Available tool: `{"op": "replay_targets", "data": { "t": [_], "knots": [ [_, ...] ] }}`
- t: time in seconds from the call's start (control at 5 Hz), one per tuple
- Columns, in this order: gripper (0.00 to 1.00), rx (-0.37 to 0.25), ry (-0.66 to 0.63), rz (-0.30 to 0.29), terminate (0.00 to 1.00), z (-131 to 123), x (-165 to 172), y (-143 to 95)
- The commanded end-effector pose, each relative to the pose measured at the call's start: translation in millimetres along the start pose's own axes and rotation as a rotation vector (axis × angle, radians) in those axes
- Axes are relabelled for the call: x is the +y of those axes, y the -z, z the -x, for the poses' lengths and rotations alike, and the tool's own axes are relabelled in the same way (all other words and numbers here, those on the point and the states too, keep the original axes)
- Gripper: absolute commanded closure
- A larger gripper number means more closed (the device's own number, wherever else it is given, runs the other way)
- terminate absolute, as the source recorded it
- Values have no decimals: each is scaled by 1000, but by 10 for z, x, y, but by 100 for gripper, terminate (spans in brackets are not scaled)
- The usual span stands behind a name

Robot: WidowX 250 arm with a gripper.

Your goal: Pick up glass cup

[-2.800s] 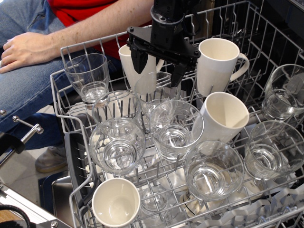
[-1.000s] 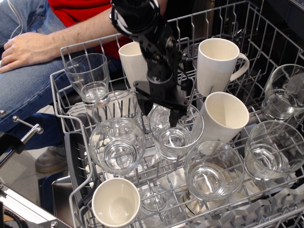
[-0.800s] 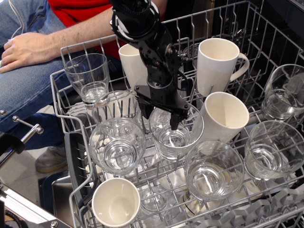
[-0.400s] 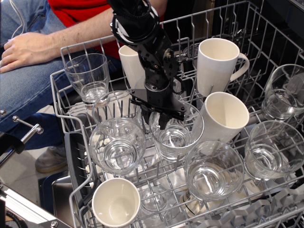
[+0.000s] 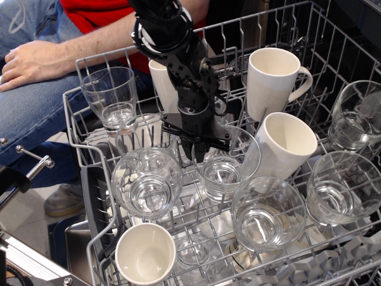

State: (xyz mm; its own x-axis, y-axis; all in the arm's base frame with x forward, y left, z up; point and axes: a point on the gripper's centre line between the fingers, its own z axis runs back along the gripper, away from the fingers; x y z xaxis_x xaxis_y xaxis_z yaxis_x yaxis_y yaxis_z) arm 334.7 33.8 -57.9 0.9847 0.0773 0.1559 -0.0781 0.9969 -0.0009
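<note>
Gripper [image 5: 198, 152] now pinched shut on glass cup's [image 5: 225, 164] rear-left rim, mid-rack [image 5: 89, 238]. Cup shifted right and tipped since a moment ago, nudging white mug [image 5: 284, 146]. Probably ready to lift.

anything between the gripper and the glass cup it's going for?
Nothing. In the observation.image view the gripper sits at the rear-left rim of the glass cup; its fingers look closed on that rim.

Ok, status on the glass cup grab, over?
Gripper closed on rear-left rim of glass cup. Cup tilted, base down in dish rack. White mug against its right side; neighbouring glass close left.
</note>
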Motion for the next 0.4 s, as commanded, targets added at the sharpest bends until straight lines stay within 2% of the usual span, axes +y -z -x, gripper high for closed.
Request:
{"op": "replay_targets", "data": {
  "t": [0.0, 0.2],
  "knots": [
    [100, -27, 33, 66, 0, -351, 58, -773],
    [100, -4, 15, 100, 0, -395, 59, -1027]
  ]
}}
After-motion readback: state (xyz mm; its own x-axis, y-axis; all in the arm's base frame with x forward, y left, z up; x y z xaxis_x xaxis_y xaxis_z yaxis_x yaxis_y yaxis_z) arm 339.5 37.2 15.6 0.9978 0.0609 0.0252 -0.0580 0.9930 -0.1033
